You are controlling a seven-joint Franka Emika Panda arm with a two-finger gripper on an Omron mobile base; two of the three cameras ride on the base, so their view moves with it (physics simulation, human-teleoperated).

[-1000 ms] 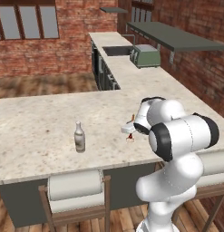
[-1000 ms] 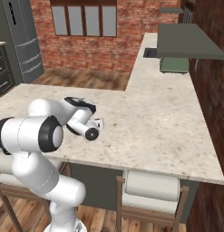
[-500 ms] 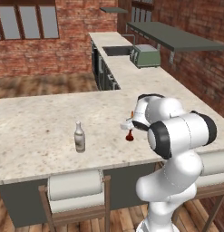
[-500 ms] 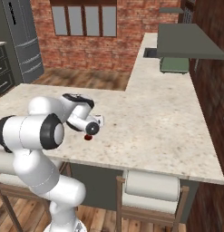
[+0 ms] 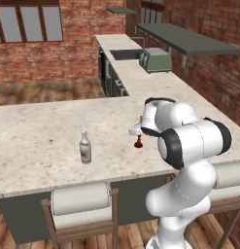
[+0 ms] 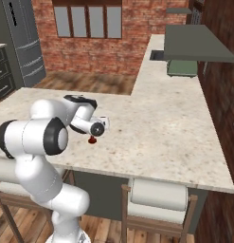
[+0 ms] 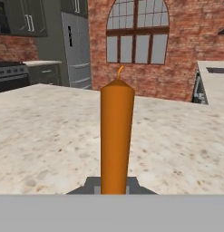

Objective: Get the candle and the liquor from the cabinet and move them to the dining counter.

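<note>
My hand [image 5: 139,130] stays clamped on the candle [image 7: 116,136]; it has come up since a second ago, its holder [image 6: 92,139] now just above the desk [image 5: 53,141]; the liquor [image 5: 85,147] stands unmoved, well apart.

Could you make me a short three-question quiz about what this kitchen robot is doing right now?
1. True or false: the liquor already stands upright on the dining counter.
2. What does the gripper hold? A) a toaster B) the candle C) nothing
3. In the left base view, on which side of the candle's holder does the bottle stand?

Key
1. True: the bottle stands on the speckled top, apart from the arm.
2. B: the jaws are shut on the orange candle, which stands upright just over the counter.
3. To its left, with bare counter between them.
</note>
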